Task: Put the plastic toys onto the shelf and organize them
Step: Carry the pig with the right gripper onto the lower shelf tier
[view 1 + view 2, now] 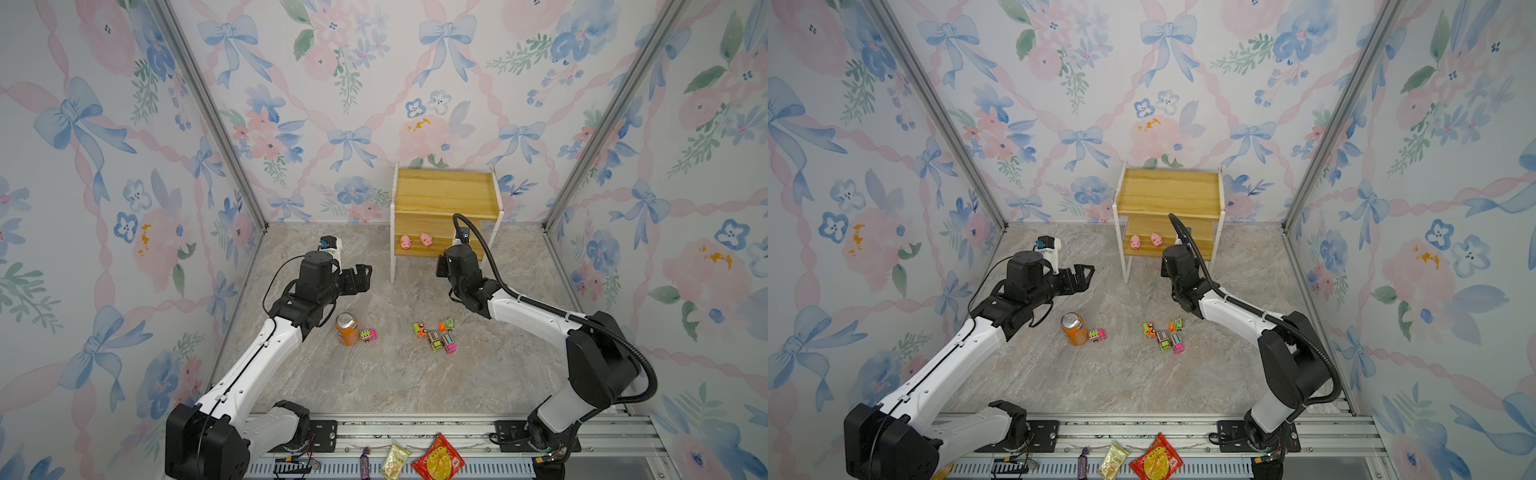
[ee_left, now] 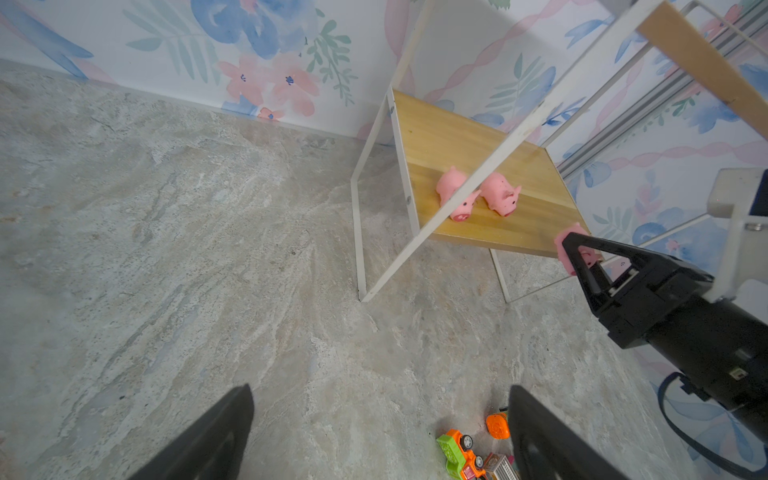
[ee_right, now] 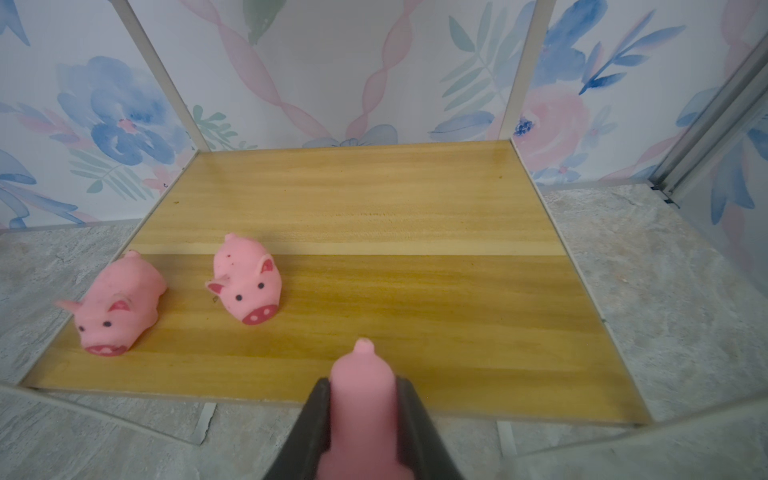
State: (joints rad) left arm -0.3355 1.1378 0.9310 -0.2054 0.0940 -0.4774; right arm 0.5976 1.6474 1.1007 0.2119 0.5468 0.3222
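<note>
The shelf (image 1: 446,189) stands against the back wall. Two pink pigs (image 3: 116,307) (image 3: 247,282) sit on the left of its lower yellow board (image 3: 415,291). My right gripper (image 3: 362,384) is shut on a third pink pig (image 3: 362,374), held just over that board's front edge, right of the other two. My left gripper (image 1: 363,276) hovers open and empty above the floor, left of the shelf. Several toy trucks (image 1: 436,334) lie clustered on the floor in front of the shelf. One more truck (image 1: 368,334) lies beside the can.
An orange soda can (image 1: 347,329) stands on the floor below my left arm. Snack packets (image 1: 438,459) lie on the front rail. The shelf's upper board (image 1: 446,183) is bare. Its white front leg (image 1: 392,266) stands between my two grippers.
</note>
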